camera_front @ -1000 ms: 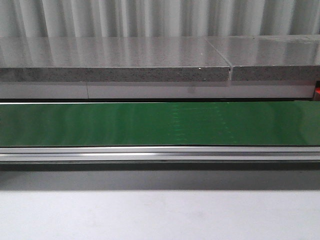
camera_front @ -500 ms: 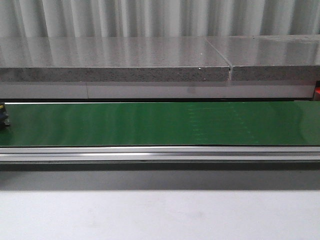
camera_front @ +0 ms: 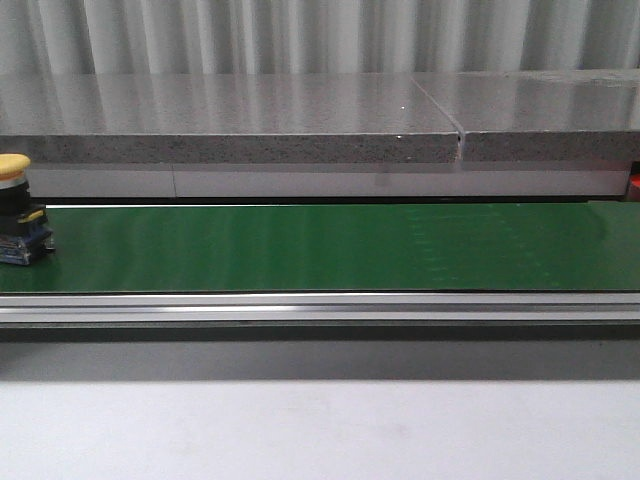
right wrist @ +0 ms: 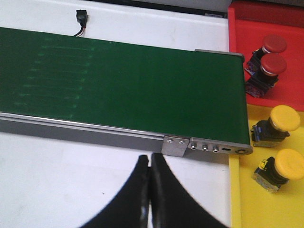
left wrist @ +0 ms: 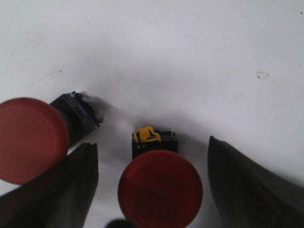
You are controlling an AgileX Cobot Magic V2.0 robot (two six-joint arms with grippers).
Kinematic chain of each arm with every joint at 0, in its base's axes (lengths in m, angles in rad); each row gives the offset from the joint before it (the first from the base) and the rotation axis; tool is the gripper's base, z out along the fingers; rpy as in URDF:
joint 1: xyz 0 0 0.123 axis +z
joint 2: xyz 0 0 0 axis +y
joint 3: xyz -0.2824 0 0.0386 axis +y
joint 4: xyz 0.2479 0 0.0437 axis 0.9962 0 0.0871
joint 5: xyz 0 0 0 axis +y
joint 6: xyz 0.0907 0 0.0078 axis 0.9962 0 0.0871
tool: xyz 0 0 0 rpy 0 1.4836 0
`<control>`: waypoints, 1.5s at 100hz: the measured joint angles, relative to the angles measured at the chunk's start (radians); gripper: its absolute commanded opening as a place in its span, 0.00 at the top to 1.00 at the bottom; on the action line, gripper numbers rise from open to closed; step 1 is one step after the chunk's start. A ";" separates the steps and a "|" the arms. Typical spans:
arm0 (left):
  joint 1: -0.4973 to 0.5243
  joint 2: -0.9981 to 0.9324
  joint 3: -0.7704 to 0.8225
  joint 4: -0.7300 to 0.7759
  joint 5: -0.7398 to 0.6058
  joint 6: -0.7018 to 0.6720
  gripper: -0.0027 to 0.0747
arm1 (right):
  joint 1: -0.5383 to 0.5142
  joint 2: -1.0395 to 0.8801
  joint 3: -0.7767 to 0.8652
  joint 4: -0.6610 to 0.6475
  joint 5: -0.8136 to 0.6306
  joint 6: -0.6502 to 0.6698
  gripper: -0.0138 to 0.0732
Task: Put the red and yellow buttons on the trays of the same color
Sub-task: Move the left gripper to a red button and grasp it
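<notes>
A yellow button (camera_front: 14, 212) on a black-and-blue base rides the green belt (camera_front: 330, 248) at the far left of the front view. In the left wrist view my left gripper (left wrist: 152, 190) is open, its fingers on either side of an upright red button (left wrist: 160, 188) on the white table, not touching it. A second red button (left wrist: 29, 138) lies just outside one finger. My right gripper (right wrist: 150, 164) is shut and empty over the white table near the belt's end. The red tray (right wrist: 237, 28) holds two red buttons (right wrist: 268, 57); the yellow tray (right wrist: 247, 204) holds two yellow buttons (right wrist: 280, 118).
A grey stone-like shelf (camera_front: 230, 120) runs behind the belt. The belt's aluminium rail (camera_front: 320, 305) separates it from the white table (camera_front: 320, 430) in front. A small black connector (right wrist: 81, 16) with wires lies beyond the belt.
A yellow button has come into the front view on the belt from the left edge, moving right. Nothing else in that view has changed.
</notes>
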 measured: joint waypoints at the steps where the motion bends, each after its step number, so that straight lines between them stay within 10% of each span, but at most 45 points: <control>1: 0.000 0.000 0.000 0.000 0.000 0.000 0.36 | 0.000 0.000 0.000 0.000 0.000 0.000 0.92; 43: 0.001 0.004 -0.002 0.000 -0.012 0.000 0.63 | 0.000 0.000 0.000 0.000 0.000 0.000 0.92; 150: -0.167 -0.447 0.238 0.039 0.027 0.002 0.63 | 0.000 0.000 0.000 0.000 0.000 0.000 0.92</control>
